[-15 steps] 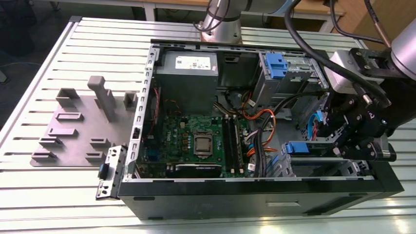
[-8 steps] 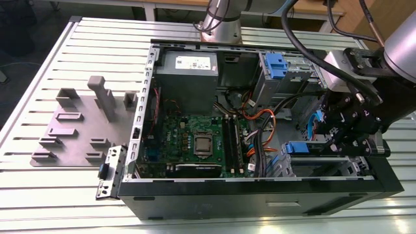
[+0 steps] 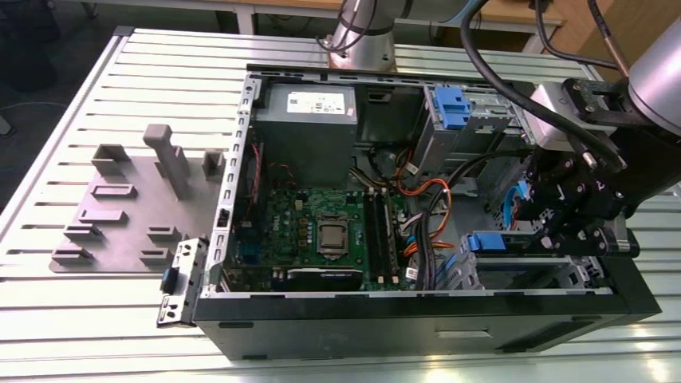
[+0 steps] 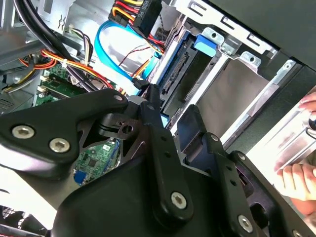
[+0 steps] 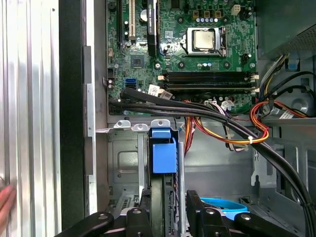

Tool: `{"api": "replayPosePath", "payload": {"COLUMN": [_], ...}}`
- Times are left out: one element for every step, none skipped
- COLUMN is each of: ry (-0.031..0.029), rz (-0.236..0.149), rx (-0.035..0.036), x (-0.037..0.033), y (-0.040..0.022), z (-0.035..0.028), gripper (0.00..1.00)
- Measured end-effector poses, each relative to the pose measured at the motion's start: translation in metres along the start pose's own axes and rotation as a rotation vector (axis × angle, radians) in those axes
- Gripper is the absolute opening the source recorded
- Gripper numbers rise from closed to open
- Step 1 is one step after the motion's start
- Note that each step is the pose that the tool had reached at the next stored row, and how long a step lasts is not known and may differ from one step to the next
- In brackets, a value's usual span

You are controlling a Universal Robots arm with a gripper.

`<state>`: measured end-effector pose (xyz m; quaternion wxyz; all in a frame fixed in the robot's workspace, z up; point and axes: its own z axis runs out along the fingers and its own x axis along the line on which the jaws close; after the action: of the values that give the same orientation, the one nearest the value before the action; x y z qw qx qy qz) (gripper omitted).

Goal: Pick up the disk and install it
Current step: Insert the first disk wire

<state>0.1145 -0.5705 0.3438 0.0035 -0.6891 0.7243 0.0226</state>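
The disk (image 5: 163, 154) stands on edge in the drive bay of the open computer case (image 3: 426, 307), with a blue piece at one end. In the second wrist view the disk (image 4: 181, 69) shows its dark connector edge and a blue side rail. My gripper (image 5: 168, 205) straddles the disk's near end, one black finger (image 5: 144, 207) on each flat side, and is part open. In the exterior view the gripper (image 3: 569, 219) hangs inside the case at the exterior view's right, beside the disk's blue end piece (image 3: 487, 242).
Black, orange and blue cables (image 5: 232, 126) run close past the bay. The motherboard (image 3: 319, 231) lies in the case middle, with a grey metal box (image 3: 306, 120) and a blue clip (image 3: 452, 108) behind. A person's hand (image 4: 296, 173) rests outside the case. A grey fixture plate (image 3: 133, 207) lies on the table.
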Motion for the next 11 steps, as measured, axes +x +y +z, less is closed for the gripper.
{"api": "replayPosePath", "payload": {"ry": [0.0001, 0.0002, 0.0003, 0.0004, 0.0005, 0.0008, 0.0006, 0.0006, 0.0005, 0.0005, 0.0005], "rz": [0.0, 0.0, 0.0, 0.0, 0.0, 0.0, 0.0, 0.0, 0.0, 0.0, 0.0], "rx": [0.0, 0.0, 0.0, 0.0, 0.0001, 0.0, 0.0, 0.0, 0.0001, 0.0001, 0.0001], "x": [0.0, 0.0, 0.0, 0.0, 0.0, -0.0001, -0.0002, -0.0002, -0.0003, -0.0004, -0.0005], "y": [0.0, 0.0, 0.0, 0.0, 0.0, 0.0, 0.0001, 0.0001, 0.0002, 0.0003, 0.0003], "z": [0.0, 0.0, 0.0, 0.0, -0.0001, -0.0011, -0.0025, -0.0047, -0.007, -0.0095, -0.0121], "gripper": [0.42, 0.42, 0.42, 0.42, 0.42, 0.42, 0.42, 0.42, 0.42, 0.42, 0.42]}}
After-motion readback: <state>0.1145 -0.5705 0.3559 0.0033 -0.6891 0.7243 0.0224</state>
